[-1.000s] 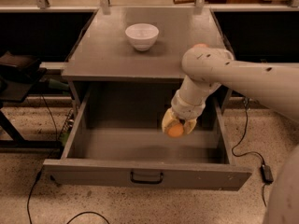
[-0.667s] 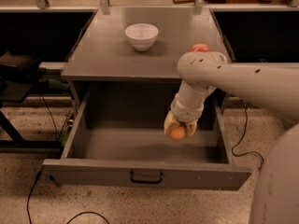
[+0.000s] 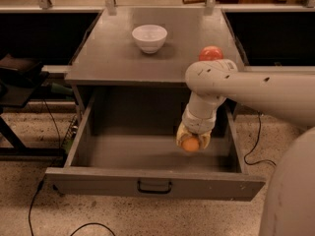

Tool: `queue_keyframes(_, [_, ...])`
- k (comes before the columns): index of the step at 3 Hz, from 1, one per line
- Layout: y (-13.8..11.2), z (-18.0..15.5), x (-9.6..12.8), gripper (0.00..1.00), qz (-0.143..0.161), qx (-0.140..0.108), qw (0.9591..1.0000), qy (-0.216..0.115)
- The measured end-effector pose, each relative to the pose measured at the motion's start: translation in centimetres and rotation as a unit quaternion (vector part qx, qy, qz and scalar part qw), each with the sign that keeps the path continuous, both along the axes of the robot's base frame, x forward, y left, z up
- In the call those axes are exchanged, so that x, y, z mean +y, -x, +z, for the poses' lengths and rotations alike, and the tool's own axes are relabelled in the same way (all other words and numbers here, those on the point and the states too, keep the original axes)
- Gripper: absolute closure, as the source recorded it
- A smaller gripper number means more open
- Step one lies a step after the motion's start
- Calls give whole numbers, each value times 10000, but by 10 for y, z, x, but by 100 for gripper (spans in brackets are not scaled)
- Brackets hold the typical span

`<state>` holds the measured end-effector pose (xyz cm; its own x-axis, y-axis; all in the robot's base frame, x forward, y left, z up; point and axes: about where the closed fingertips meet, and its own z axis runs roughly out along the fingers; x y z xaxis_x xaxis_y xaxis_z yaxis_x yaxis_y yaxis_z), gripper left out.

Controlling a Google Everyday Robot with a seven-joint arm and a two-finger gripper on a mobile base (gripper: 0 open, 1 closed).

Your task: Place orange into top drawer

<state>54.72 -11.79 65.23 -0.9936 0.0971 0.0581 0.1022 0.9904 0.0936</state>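
Note:
The top drawer [image 3: 147, 154] of the grey cabinet is pulled open, its front panel with a small dark handle [image 3: 154, 187] facing me. My gripper [image 3: 192, 140] hangs over the right part of the drawer's inside, pointing down. It is opening around the orange [image 3: 190, 144], a small yellow-orange fruit that shows between the fingers, above the drawer floor.
A white bowl [image 3: 149, 37] stands on the cabinet top [image 3: 113, 58]. A larger reddish-pink fruit [image 3: 210, 53] sits on the top's right side, partly behind my arm. Cables lie on the speckled floor at left and right. A dark stand is at far left.
My arm has shifted a little, uncovering the reddish fruit behind it. The gripper is now releasing the orange over the right part of the drawer, slightly lower than before.

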Motion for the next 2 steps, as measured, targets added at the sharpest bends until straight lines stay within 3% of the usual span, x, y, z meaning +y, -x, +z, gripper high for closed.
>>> queue_keyframes(1, [-1, 1, -4, 16, -103, -49, 9999, 77])
queue_keyframes(2, [-4, 8, -11, 0, -175, -178, 9995, 187])
